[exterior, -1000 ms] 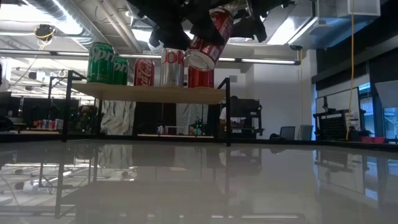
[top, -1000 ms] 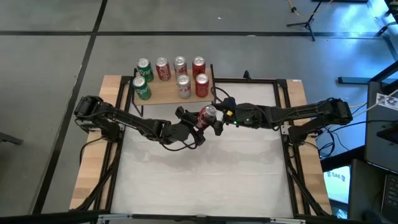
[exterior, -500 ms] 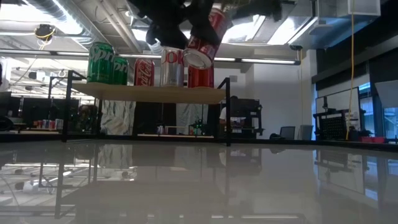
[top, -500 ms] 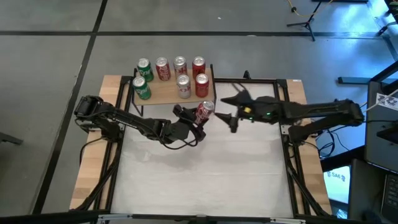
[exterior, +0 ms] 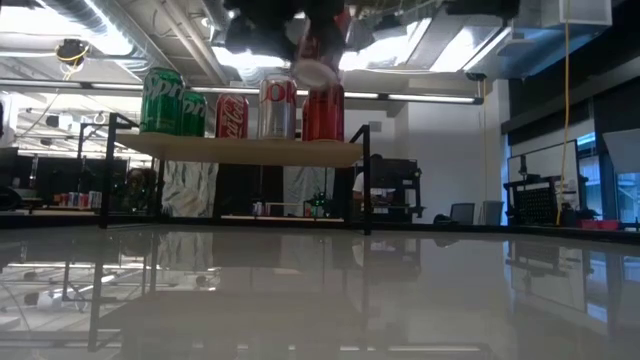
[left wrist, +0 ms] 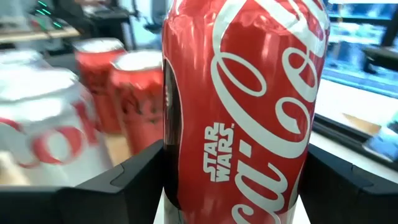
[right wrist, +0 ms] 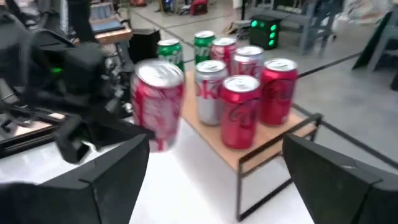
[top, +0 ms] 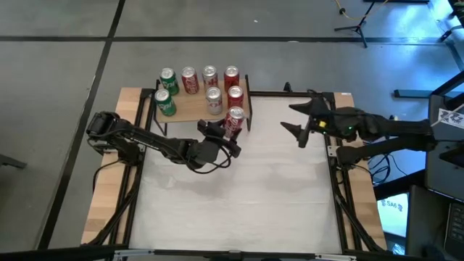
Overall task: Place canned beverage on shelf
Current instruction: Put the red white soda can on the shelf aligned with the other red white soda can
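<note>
A red Coca-Cola can [top: 234, 118] is held by my left gripper [top: 226, 134] over the near right corner of the shelf [top: 190, 109]. The shelf is a small light-wood board on thin black legs at the table's far side. Several cans stand upright on it, green ones [top: 165, 101], red ones [top: 235, 94] and two silver ones [top: 214, 98]. In the low view the held can [exterior: 320, 40] hangs above the shelf board [exterior: 240, 150]. My right gripper [top: 296, 118] is open and empty near the table's far right. My left gripper pinches the can's side wall [left wrist: 186, 124] between its two fingers [left wrist: 124, 180], one on each side of the can. The fingers come about level from the table's near left. The can is nearly upright, top up, lifted clear of the table and the shelf.
The white tabletop [top: 239, 196] stretches from the shelf to the near edge, with wooden strips [top: 109, 181] along both sides. The right wrist view shows the shelf's black frame [right wrist: 249, 168] and the cans on it.
My right gripper has drawn away from the can toward the table's right edge. My left gripper has carried the can toward the far edge, up to the shelf's near right corner, and has turned it from tilted to nearly upright.
</note>
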Tool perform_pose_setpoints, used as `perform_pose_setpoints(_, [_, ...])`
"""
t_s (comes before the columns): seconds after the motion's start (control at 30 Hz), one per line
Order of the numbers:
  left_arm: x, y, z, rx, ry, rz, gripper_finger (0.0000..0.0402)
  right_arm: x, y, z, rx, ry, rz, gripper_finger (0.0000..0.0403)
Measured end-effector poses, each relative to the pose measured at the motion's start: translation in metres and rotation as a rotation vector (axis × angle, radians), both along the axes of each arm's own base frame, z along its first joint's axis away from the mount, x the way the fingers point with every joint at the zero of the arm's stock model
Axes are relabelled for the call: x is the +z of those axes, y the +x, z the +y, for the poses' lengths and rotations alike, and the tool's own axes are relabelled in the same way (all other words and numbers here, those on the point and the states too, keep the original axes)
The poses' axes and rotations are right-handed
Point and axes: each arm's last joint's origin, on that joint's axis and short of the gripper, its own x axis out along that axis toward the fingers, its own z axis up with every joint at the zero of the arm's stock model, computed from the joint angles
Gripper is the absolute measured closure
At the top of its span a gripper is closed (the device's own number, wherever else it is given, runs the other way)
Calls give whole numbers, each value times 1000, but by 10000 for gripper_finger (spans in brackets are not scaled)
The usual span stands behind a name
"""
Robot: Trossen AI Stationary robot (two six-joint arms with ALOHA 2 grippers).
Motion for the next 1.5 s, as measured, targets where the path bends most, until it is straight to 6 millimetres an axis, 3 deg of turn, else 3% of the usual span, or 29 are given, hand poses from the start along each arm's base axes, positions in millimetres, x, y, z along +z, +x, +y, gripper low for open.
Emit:
perform_pose_setpoints(0.3, [18,-10,-25,125,58,-51,118,-40,-32,-3,-55,34,-85,40])
perform_pose_setpoints(0.57, [38,-31,-40,243,88,-104,118,-64,-52,-3,27,39,-201,40])
perform_pose_setpoints(0.73, [57,-50,-41,284,118,-83,118,-81,-51,-4,5,-52,-196,40])
perform_pose_setpoints(0.9, [66,-69,-29,295,115,-86,118,-106,-45,-3,3,-104,-175,40])
perform_pose_setpoints(1.03, [59,-83,-15,329,103,-111,118,-121,-44,-4,-7,-116,-129,40])
perform_pose_setpoints(1.2, [36,-93,3,380,76,-143,118,-125,-44,-4,-10,-126,-113,40])
perform_pose_setpoints(1.5, [-1,-75,27,478,105,-73,118,-125,-44,-4,-7,-131,-109,40])
